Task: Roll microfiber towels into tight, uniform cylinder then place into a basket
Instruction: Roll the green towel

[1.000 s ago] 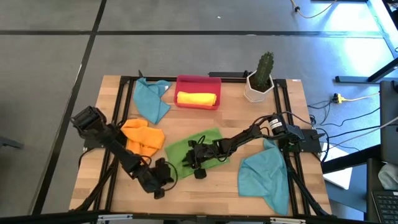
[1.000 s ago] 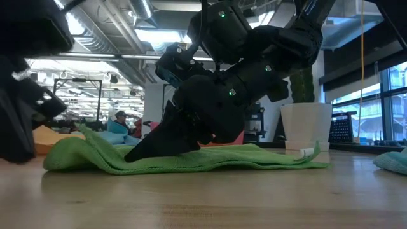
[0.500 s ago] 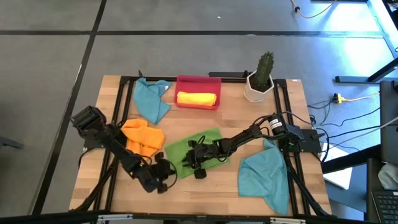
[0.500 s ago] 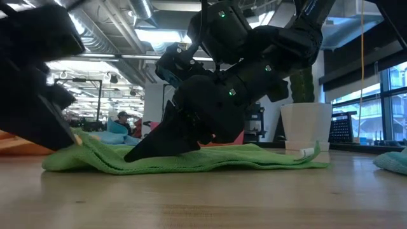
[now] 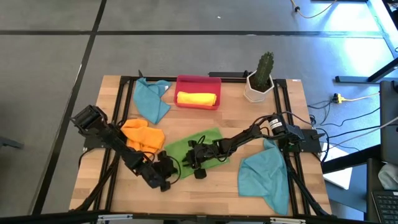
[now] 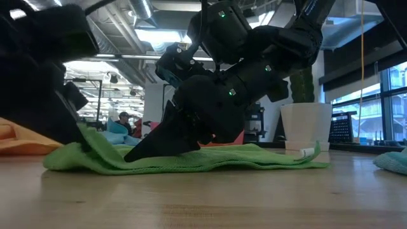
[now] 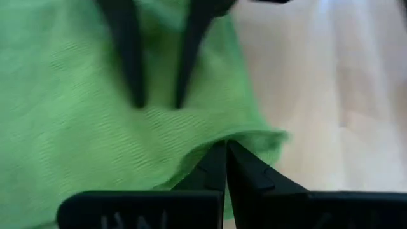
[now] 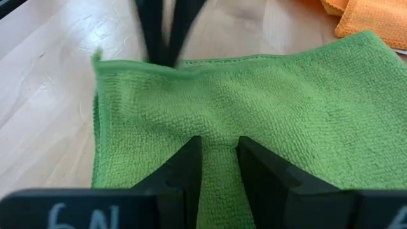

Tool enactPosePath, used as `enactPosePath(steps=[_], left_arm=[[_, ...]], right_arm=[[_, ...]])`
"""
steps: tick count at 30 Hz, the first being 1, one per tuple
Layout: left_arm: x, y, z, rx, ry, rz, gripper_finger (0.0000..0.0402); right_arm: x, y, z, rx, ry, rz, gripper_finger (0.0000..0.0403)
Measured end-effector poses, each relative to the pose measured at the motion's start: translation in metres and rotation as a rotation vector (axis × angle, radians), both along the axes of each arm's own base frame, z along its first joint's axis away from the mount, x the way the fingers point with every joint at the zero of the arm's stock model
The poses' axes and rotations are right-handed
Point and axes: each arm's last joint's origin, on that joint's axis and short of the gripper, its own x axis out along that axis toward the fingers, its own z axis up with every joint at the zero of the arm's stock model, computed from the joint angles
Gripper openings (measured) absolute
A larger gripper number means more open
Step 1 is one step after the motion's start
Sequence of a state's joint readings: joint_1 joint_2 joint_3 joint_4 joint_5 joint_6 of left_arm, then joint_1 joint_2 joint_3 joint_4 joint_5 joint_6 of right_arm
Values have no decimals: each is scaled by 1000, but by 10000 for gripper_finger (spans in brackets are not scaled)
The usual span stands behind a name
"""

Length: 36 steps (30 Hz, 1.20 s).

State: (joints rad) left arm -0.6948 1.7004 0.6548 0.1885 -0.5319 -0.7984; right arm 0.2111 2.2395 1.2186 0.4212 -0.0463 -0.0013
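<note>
A pale wooden table (image 5: 211,186) on grey floor. One rolled yellow microfibre towel (image 5: 197,98) already lies in the red plastic basket (image 5: 198,81), upper centre; orange and teal cloths wait. The flat green microfibre towel (image 5: 202,149) lies centre: the left gripper (image 5: 166,175) touches its lower-left edge with closed tips, and the right gripper (image 5: 195,162), narrowly parted, presses its middle.

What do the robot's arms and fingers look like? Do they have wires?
Both arms are black and chunky, built from jointed sections. The left gripper and the right gripper each end in two thin, flat black fingers that taper to points. Black cables loop along the arms, tiny green lights glow on the right arm, and a white-capped joint sits near its base.
</note>
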Motion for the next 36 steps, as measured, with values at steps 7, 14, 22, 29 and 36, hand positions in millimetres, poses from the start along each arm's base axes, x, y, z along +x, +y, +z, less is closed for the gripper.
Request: enactPosePath(steps=[7,14,22,29,36], left_arm=[[1,-6,3,-19,-26,-65,3],[-1,-9,3,-100,15,-103,6],[-12,-24,3,-203,54,-146,6],[-12,-45,19,-100,-30,-213,2],[-7,-42,27,118,-41,-113,1]], right_arm=[[0,0,0,0,0,0,108],[0,0,0,0,0,0,108],[0,0,0,0,0,0,108],[0,0,3,2,-3,7,108],[-4,13,14,14,-19,50,108]])
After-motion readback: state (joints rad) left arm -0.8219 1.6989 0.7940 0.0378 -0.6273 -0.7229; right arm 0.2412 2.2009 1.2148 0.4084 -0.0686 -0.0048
